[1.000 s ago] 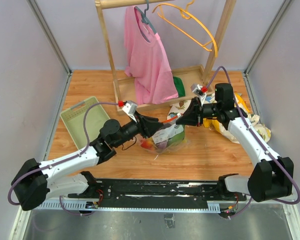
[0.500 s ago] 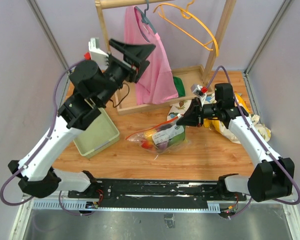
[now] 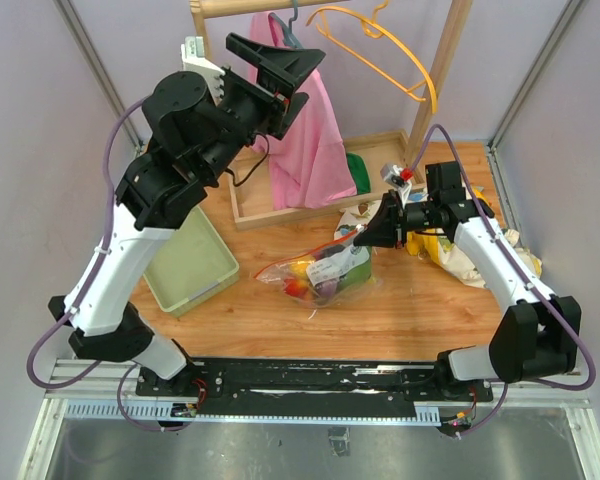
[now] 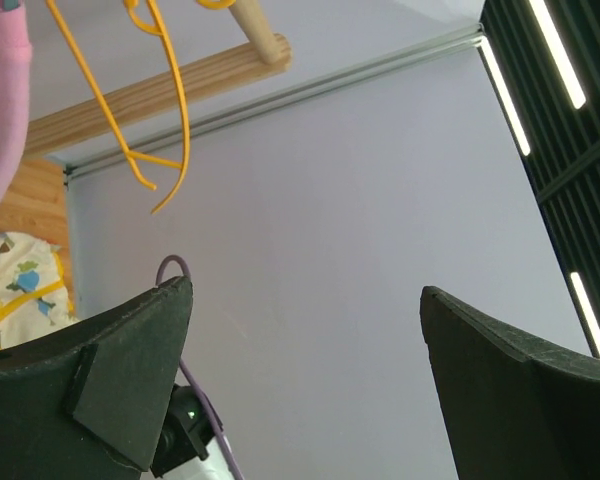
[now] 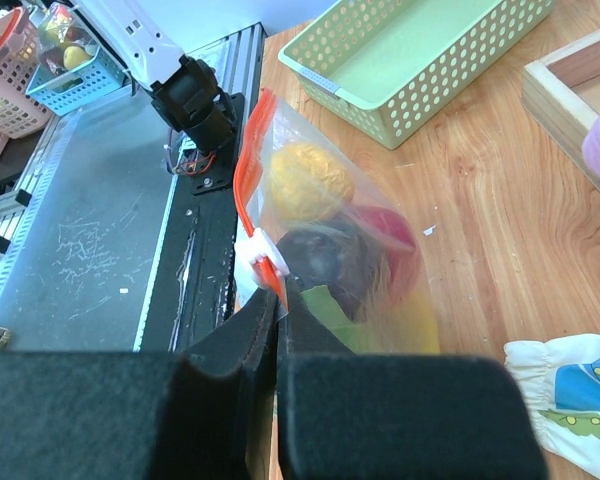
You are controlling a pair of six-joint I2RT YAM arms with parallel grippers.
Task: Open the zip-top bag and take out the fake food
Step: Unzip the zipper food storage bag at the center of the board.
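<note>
At the stiffer zipper strip (image 5: 248, 190), likely the surest hold on the limp zip-top bag (image 3: 315, 275), the right end effector (image 5: 278, 300) was clamped; the left end effector (image 4: 305, 290) gaped empty.

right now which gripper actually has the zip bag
The right gripper: it is pinched shut on the zip-top bag at its orange-red zipper edge. The left gripper is up in the air, wide open and empty.

The right fingers (image 5: 400, 420) hide the zip-top bag's (image 5: 380, 290) near end, perhaps some fake food (image 5: 302, 180).
</note>
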